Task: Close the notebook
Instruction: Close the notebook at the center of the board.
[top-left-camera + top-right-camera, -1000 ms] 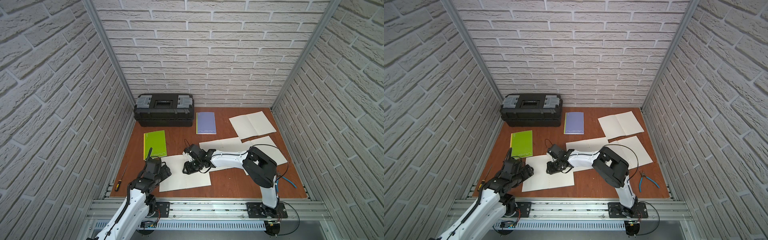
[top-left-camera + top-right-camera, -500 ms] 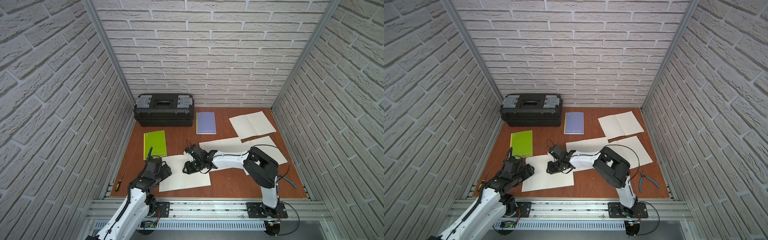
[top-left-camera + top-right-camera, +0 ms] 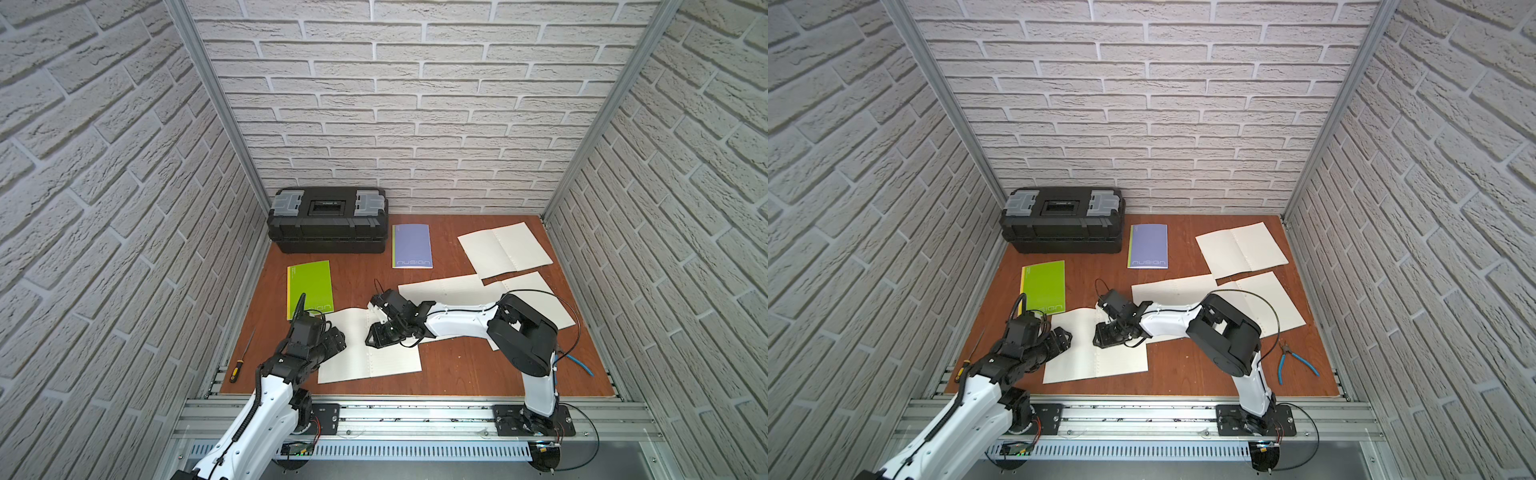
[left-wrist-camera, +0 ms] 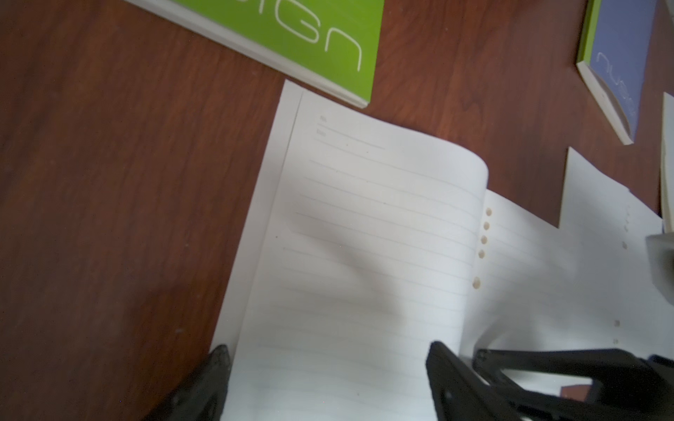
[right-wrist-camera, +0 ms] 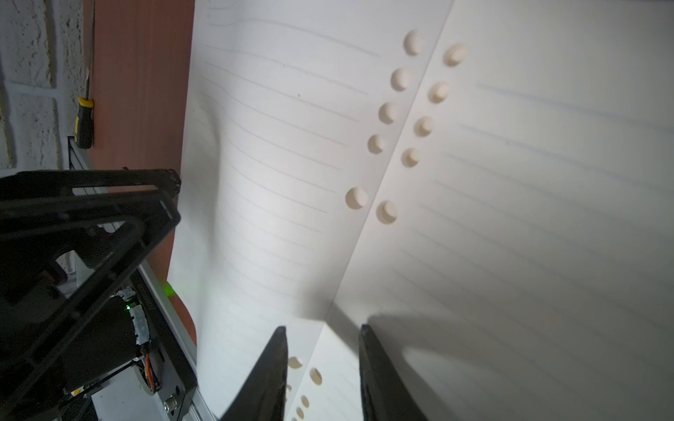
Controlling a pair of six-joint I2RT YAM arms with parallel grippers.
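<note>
The open notebook (image 3: pixel 390 361) lies near the table's front with white lined pages up and punched holes along its spine (image 5: pixel 386 175). Its left page (image 4: pixel 364 237) bulges upward toward the spine. My left gripper (image 3: pixel 332 332) is open at that page's outer edge. One of its fingers (image 4: pixel 219 361) is on the wood beside the edge and the other is over the paper. My right gripper (image 3: pixel 376 336) hangs low over the spine. Its jaws stand a little apart, one fingertip (image 5: pixel 281 331) on each side of the fold, with nothing between them.
A closed green notebook (image 3: pixel 309 289) lies just behind the left arm, a closed blue one (image 3: pixel 411 246) next to the black toolbox (image 3: pixel 328 220). Three more open notebooks (image 3: pixel 505 249) (image 3: pixel 449 286) lie at the right. A screwdriver (image 3: pixel 241 361) lies at the left edge, pliers (image 3: pixel 1296 361) at the right.
</note>
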